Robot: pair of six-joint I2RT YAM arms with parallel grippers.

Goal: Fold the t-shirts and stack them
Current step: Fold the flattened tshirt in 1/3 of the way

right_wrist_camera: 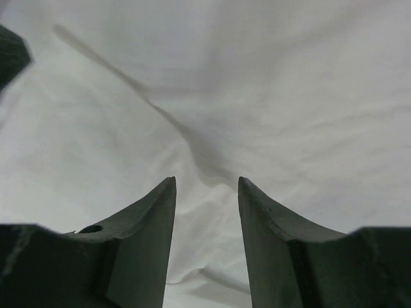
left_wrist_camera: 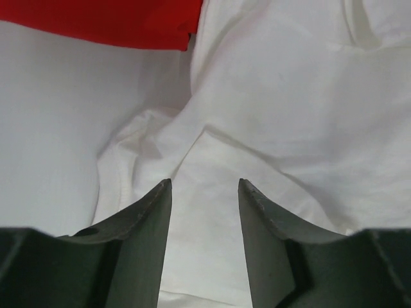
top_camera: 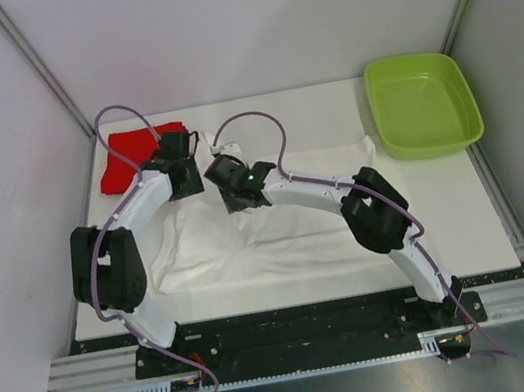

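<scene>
Slack cloth was the main hazard. Both t-shirts lay left of the lime-green tray [top_camera: 424,106]. The white t-shirt [top_camera: 278,229] was spread out and rumpled, one corner just beside the tray. The red t-shirt [top_camera: 120,165] sat folded flat well apart from the tray, with the white one between.

The left gripper [left_wrist_camera: 204,185] hung low over the white shirt's puckered edge on the side away from the tray. Its jaws were parted about halfway and held nothing, and red cloth showed just beyond. The right gripper [right_wrist_camera: 207,181], nearer the tray, hovered over a crease in the white shirt, likewise half open and empty.

Closing on those puckers could have pinched several layers at once, so the fold would likely have come out crooked. The left jaws might also have caught the neighbouring red hem and dragged both shirts together. With the two wrists so near each other, uneven lifting probably risked a knock or a skewed shirt. A pull toward the tray might have snagged that corner on its rim.
</scene>
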